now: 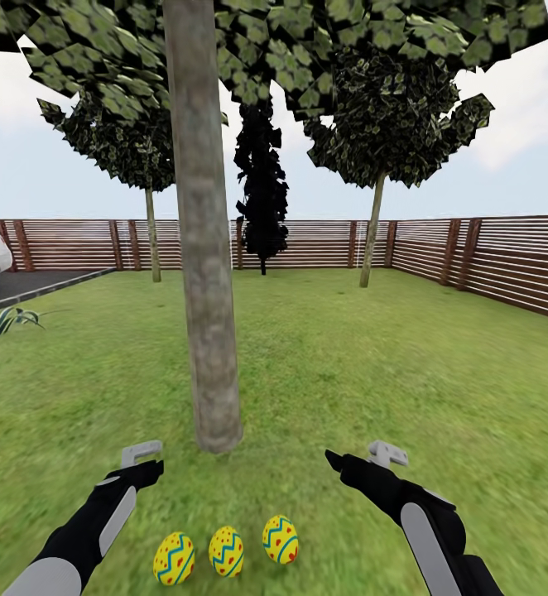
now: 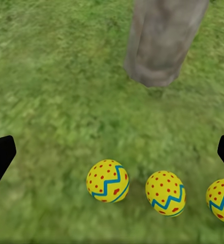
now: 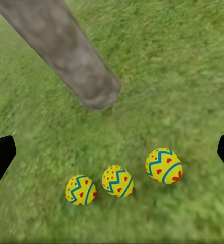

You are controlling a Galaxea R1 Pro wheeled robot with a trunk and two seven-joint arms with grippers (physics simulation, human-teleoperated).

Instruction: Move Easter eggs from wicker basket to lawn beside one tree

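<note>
Three eggs lie in a short row on the lawn (image 1: 373, 364), close to the foot of the thick-trunked tree (image 1: 204, 248) and on the robot's side of it. Going from the robot's left there is the first egg (image 1: 174, 558), the middle egg (image 1: 226, 551) just beside it, and the third egg (image 1: 281, 540), set a little nearer the trunk. All three rest on the grass, apart from one another and not touching the trunk. No egg is in either gripper.

The left gripper (image 1: 146, 463) hangs above the grass to the left of the row, and the right gripper (image 1: 365, 459) hangs to its right. In each wrist view the two dark fingertips sit at opposite sides of the picture with bare grass and eggs between them, so both pairs of fingers look spread wide and empty, though only the very tips can be seen there.

As a judgement, the task looks finished or all but finished: every egg is out and set beside the same tree. The basket is not among the things around the trunk here, so the count of three eggs on the grass is the only sign that nothing was left inside. What may remain is only drawing the arms back without knocking an egg, since round eggs could roll on the grass.

Farther off stand a brown slatted fence (image 1: 489, 265), two thinner trees and a black cone-shaped one.
</note>
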